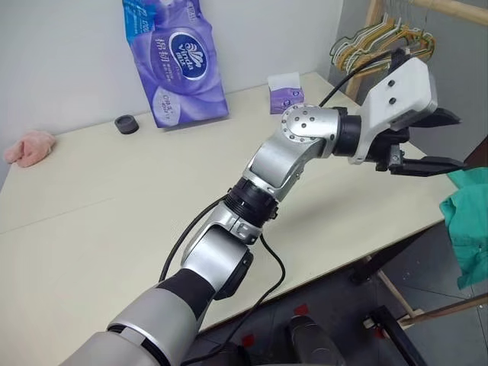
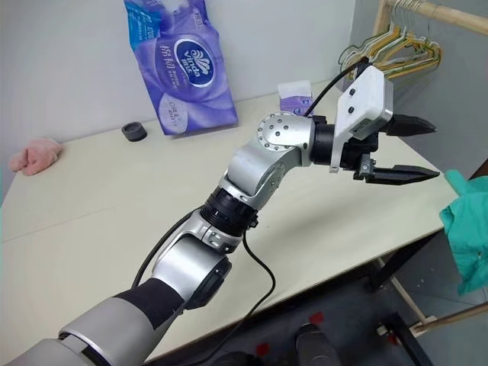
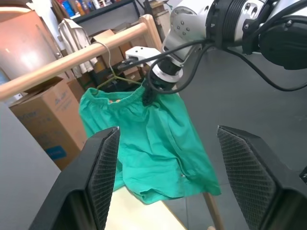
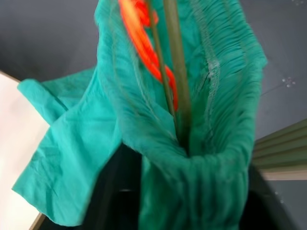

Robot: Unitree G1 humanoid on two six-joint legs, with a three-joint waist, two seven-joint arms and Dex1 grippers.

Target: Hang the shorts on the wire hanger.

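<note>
A: Teal cloth is hanging off to the right, past the tabletop (image 1: 114,206) edge. The shorts (image 3: 153,143) are draping from the wire hanger (image 3: 111,76), whose hook is sitting over the wooden rail (image 3: 72,62).

B: And the right pincer (image 3: 148,93)?

A: It is sitting at the gathered waistband. It is letting go; cloth is crowding its own wrist view.

B: The left pincer (image 2: 396,149)?

A: Released, jaws standing apart, grasping nothing, hovering level over the tabletop's right end and aiming at the shorts.

B: What is worrying you?

A: If the right arm is pulling away with cloth snagged on a finger, the waistband may be sliding off the wire, or the hook may be lifting off the rail.

B: Any containers?

A: A purple tissue box (image 1: 286,91), with a tissue poking out, and a purple tissue pack (image 1: 177,57).
</note>
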